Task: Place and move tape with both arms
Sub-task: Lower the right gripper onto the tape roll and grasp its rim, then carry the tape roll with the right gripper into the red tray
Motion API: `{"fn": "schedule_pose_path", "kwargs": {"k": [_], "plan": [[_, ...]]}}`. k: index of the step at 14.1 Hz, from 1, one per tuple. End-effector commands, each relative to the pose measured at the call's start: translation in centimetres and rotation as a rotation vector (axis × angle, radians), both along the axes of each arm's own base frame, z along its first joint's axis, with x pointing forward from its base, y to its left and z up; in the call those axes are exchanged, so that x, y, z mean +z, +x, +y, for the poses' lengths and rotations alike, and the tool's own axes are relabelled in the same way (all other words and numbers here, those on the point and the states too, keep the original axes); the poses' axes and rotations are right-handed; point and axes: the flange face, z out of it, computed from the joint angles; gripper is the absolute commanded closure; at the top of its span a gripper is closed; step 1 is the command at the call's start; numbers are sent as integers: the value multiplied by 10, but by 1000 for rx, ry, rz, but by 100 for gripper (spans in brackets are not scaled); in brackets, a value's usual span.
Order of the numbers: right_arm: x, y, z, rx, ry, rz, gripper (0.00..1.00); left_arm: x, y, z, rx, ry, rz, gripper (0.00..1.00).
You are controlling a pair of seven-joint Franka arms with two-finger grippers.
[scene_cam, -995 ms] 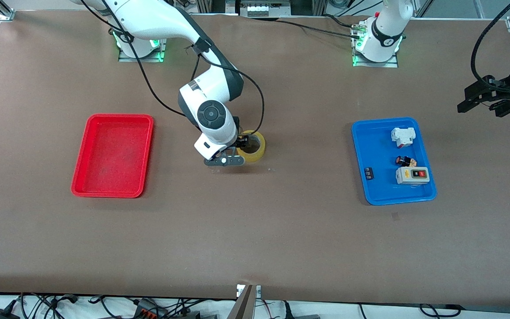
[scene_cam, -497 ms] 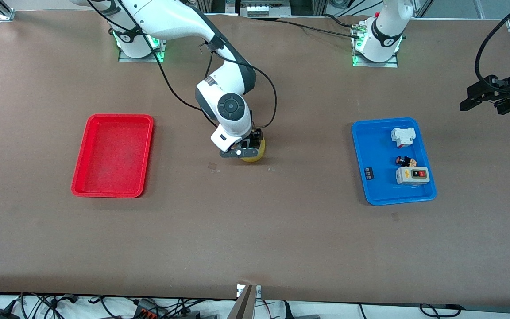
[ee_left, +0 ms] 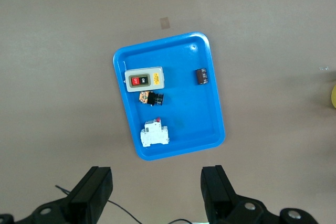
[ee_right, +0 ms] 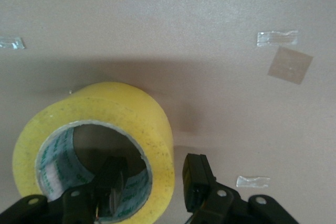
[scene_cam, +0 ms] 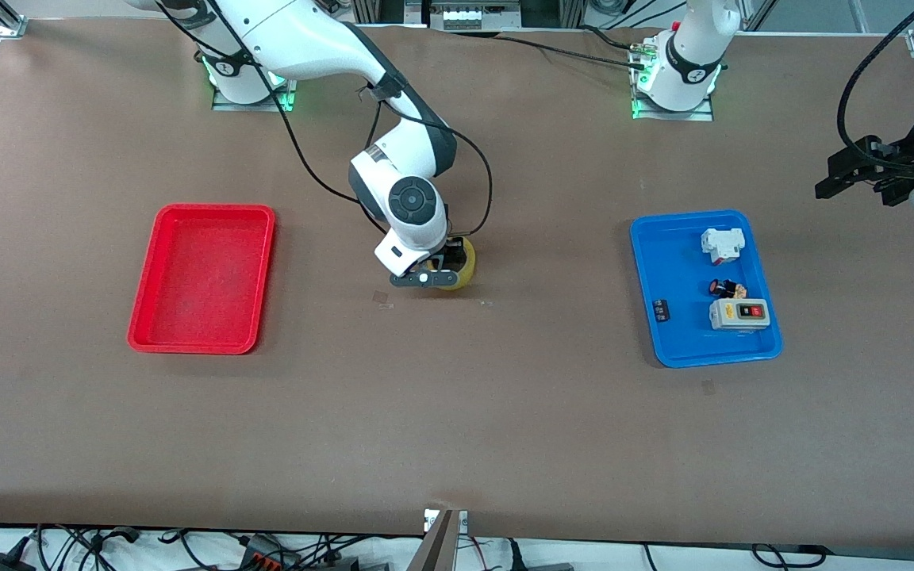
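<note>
The yellow tape roll [scene_cam: 459,272] lies flat on the brown table at its middle, its hole facing up; it also shows in the right wrist view [ee_right: 136,114]. My right gripper [scene_cam: 439,268] is down on it and open, with one finger inside the hole and one outside, so the jaws straddle the roll's wall [ee_right: 154,174] with small gaps. My left gripper [scene_cam: 862,170] is open and empty, held high over bare table at the left arm's end; in the left wrist view [ee_left: 156,192] it looks down on the blue tray.
A blue tray [scene_cam: 675,262] toward the left arm's end holds a white switch box [scene_cam: 739,314], a white breaker [scene_cam: 723,244] and small dark parts. A red tray [scene_cam: 203,277] lies toward the right arm's end. Small tape scraps [ee_right: 277,38] lie on the table near the roll.
My right gripper moved from beside the roll to over it, toward the left arm's end, and came down with one finger in the hole. The left gripper shifted only slightly.
</note>
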Motion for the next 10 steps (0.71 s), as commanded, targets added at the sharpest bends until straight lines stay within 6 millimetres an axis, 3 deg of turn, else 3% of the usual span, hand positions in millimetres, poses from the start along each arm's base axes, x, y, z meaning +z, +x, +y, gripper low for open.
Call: {"fn": "schedule_pose_path", "kwargs": {"k": [1, 2, 4, 6, 7, 8, 10], "plan": [[7, 5, 2, -14, 2, -11, 92, 5, 4, 1, 11, 28, -17, 0], [14, 10, -1, -18, 8, -21, 100, 5, 4, 1, 11, 30, -17, 0], [62, 36, -27, -48, 25, -62, 100, 5, 4, 1, 11, 28, -17, 0], [113, 73, -88, -118, 21, -66, 100, 4, 4, 1, 12, 28, -14, 0], [127, 90, -128, -145, 5, -37, 100, 4, 3, 1, 14, 28, -12, 0], [133, 103, -168, -154, -9, -4, 100, 4, 3, -1, 26, 29, -11, 0], [131, 120, -271, -175, -15, 64, 100, 4, 3, -11, 38, 29, -12, 0]]}}
